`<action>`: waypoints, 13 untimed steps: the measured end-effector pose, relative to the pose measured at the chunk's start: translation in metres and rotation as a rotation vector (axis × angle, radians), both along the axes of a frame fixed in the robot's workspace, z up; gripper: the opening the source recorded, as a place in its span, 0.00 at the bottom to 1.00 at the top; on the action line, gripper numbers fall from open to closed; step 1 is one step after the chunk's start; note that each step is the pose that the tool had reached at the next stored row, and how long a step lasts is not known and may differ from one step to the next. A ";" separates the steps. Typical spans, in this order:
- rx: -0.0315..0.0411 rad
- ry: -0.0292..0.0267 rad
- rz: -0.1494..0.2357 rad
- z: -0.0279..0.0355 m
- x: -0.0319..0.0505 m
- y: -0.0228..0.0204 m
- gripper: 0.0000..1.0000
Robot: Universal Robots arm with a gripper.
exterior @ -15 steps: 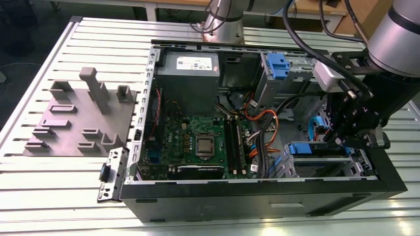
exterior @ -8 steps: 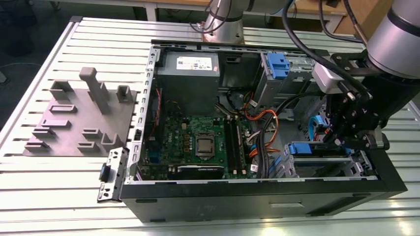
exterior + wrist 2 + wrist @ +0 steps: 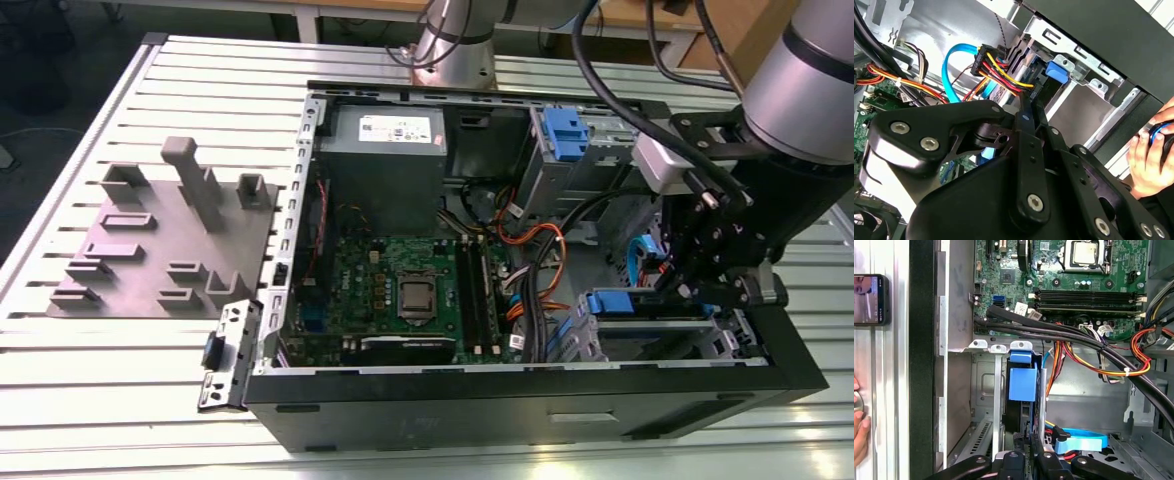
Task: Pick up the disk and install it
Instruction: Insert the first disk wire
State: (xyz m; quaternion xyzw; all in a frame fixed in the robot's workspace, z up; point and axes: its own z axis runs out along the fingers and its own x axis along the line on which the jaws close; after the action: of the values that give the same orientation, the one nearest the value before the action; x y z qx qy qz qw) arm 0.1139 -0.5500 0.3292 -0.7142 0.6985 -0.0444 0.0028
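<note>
Gripper [image 3: 701,285] lowered into the drive bay at the front corner of an open computer case [image 3: 534,405], at the exterior view's right, on the end of a grey arm [image 3: 814,90] bent steeply down from above, black linkage pointing straight into the bay. Cannot tell from any view whether clamped or free. Right at its tip, the disk [image 3: 1021,382], standing on edge in a slot of the metal bay, blue carrier tab facing out, just beside a blue ribbon cable [image 3: 1081,441] and a bundle of red, yellow and black wires [image 3: 1004,72]. Elsewhere in the case: green motherboard [image 3: 400,290] across the middle, grey power supply box [image 3: 384,150] at the back corner, a second blue caddy [image 3: 567,135] along the back edge. Underneath, a slatted metal table [image 3: 80,390], with a grey block of slots and posts [image 3: 160,240] near its edge on the exterior view's left. Outside the case wall, a person's hand [image 3: 1149,150] and a phone [image 3: 871,299] lying on the slats.
</note>
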 end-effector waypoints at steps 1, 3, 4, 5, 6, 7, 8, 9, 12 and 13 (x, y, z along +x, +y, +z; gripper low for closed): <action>0.0000 0.0000 0.000 0.0000 0.0000 0.0000 0.16; 0.0002 0.0000 0.000 -0.0002 0.0000 0.0000 0.16; 0.0003 0.0000 0.000 -0.0002 0.0000 0.0000 0.16; 0.0003 0.0000 0.000 -0.0003 0.0000 0.0000 0.18; 0.0005 0.0000 0.000 -0.0003 0.0000 0.0000 0.18; 0.0006 0.0000 0.000 0.0004 0.0000 0.0000 0.18; 0.0004 0.0001 0.000 0.0020 0.0000 0.0000 0.24; 0.0004 0.0002 0.000 0.0038 0.0000 0.0000 0.24; 0.0003 0.0012 0.000 0.0103 0.0000 0.0000 0.24; 0.0002 0.0017 0.000 0.0119 0.0000 0.0000 0.24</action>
State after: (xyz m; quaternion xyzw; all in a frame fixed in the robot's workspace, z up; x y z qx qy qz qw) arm 0.1139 -0.5500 0.3411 -0.7142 0.6985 -0.0437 0.0023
